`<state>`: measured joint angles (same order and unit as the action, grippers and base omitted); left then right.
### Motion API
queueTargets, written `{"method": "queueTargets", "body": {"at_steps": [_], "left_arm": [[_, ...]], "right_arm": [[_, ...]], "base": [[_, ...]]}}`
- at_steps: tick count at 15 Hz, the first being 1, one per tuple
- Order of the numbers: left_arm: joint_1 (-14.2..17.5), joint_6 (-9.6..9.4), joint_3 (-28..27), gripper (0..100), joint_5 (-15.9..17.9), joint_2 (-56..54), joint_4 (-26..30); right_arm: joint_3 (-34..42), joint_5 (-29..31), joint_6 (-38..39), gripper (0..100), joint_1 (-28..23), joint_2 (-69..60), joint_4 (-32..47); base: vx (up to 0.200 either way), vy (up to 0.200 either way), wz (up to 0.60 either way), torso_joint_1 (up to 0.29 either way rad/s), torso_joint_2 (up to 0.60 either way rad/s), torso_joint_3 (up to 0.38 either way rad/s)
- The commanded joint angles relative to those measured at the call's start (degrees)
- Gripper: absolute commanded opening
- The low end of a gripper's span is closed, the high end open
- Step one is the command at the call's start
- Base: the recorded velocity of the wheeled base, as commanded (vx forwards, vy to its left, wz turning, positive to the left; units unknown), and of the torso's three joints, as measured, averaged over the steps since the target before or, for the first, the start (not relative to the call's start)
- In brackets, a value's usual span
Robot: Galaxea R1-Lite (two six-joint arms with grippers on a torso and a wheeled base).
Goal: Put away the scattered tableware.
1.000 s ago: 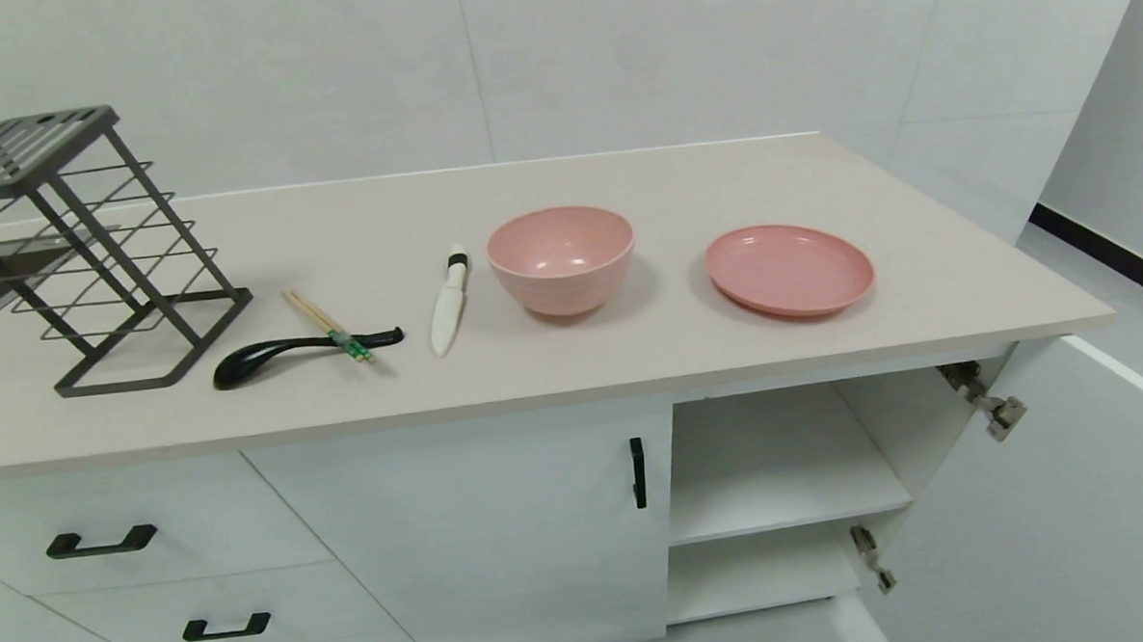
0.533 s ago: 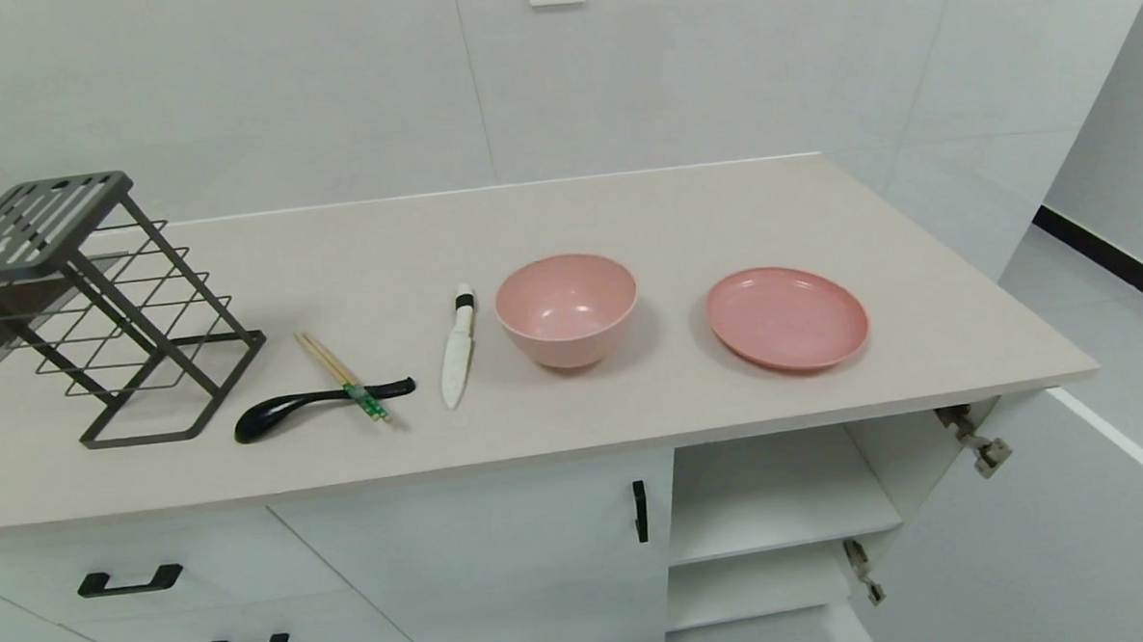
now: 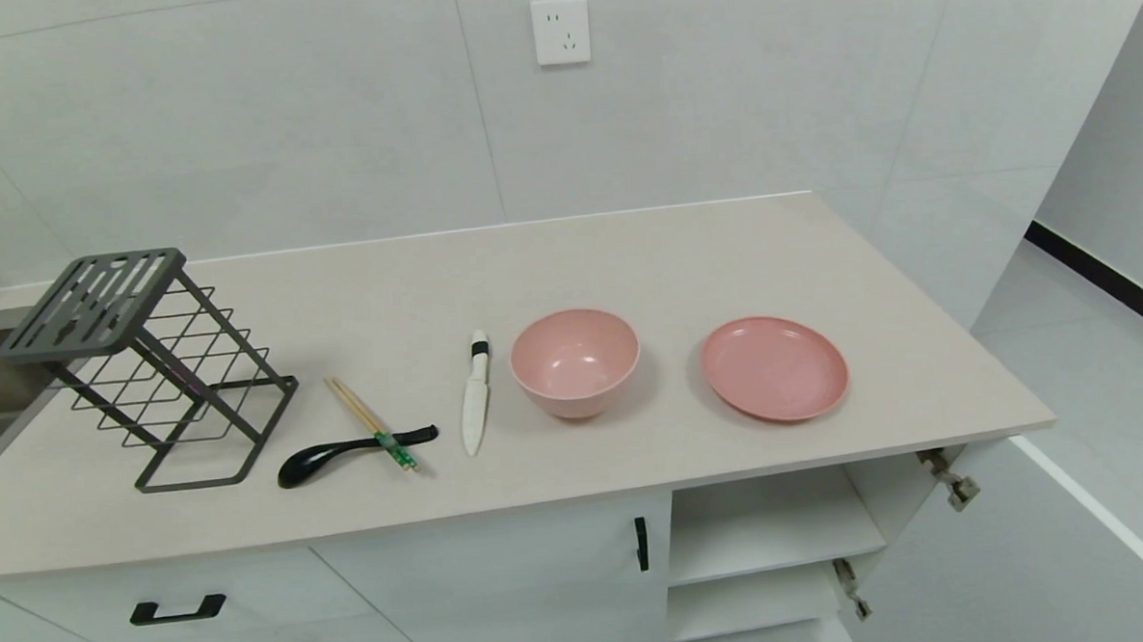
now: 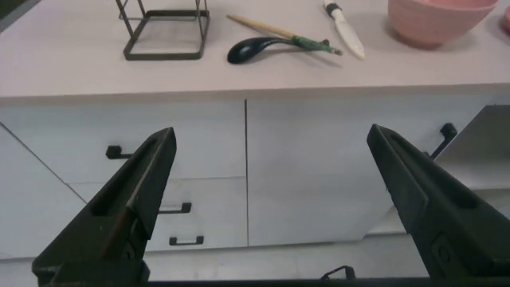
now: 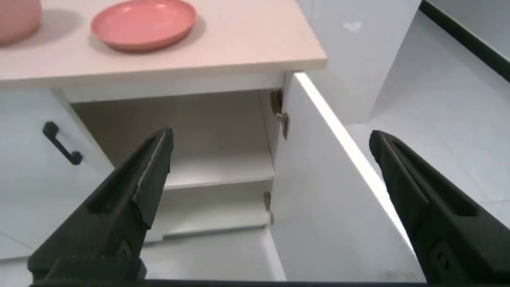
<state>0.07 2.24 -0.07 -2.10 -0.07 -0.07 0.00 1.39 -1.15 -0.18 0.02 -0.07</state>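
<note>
Left hand (image 4: 271, 135) is hanging low in front of the drawers (image 4: 207, 159), its two fingers standing wide apart and gripping nothing. All the tableware is lying on the surface (image 3: 646, 260), above and beyond this hand and well apart from its fingers. Right hand (image 5: 271, 137) is hanging in front of the cupboard (image 5: 215, 127), fingers likewise spread wide with nothing between them. The plate (image 3: 774, 367) is sitting on the surface above and beyond this hand, near the corner over the open compartment.

Along the front part of the surface, from the robot's left to its right, items are lying as follows:

- Rack (image 3: 149, 368), dark wire, is standing upright near the left end.
- Spoon (image 3: 346, 453), black, is lying just beside the rack's foot.
- Chopsticks (image 3: 368, 421) are lying as a pair, their green-banded ends crossing over the spoon's handle and touching it.
- Knife (image 3: 475, 395), white with a black band, is lying flat between the chopsticks and the bowl (image 3: 575, 359), apart from both.
- The bowl, pink, is standing upright near the plate, not touching it.

Door (image 3: 1025, 552) of the cupboard is standing open on the right, exposing a shelf (image 3: 764, 530).
</note>
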Motion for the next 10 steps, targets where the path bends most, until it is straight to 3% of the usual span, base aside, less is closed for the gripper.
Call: {"method": "queueTargets", "body": {"at_steps": [1, 6, 9, 10], "left_arm": [[0.01, -0.05, -0.01, 100, -0.01, 0.07, -0.01], [0.01, -0.05, -0.01, 100, -0.01, 0.07, -0.01], [0.01, 0.13, -0.01, 100, -0.01, 0.07, -0.01], [0.01, 0.13, -0.01, 100, -0.01, 0.07, -0.01]], "right_arm": [[0.00, 0.02, 0.00, 100, 0.01, -0.02, -0.01], [0.00, 0.02, 0.27, 100, 0.01, -0.02, -0.01], [0.00, 0.02, 0.18, 100, -0.08, -0.02, -0.01], [0.00, 0.02, 0.18, 100, 0.01, -0.02, -0.01]], "base": [[0.000, 0.000, 0.00, 0.305, -0.58, -0.281], [0.000, 0.000, 0.00, 0.275, -0.53, -0.263], [0.000, 0.000, 0.00, 0.167, -0.32, -0.159], [0.200, 0.000, 0.00, 0.041, -0.05, -0.022]]}}
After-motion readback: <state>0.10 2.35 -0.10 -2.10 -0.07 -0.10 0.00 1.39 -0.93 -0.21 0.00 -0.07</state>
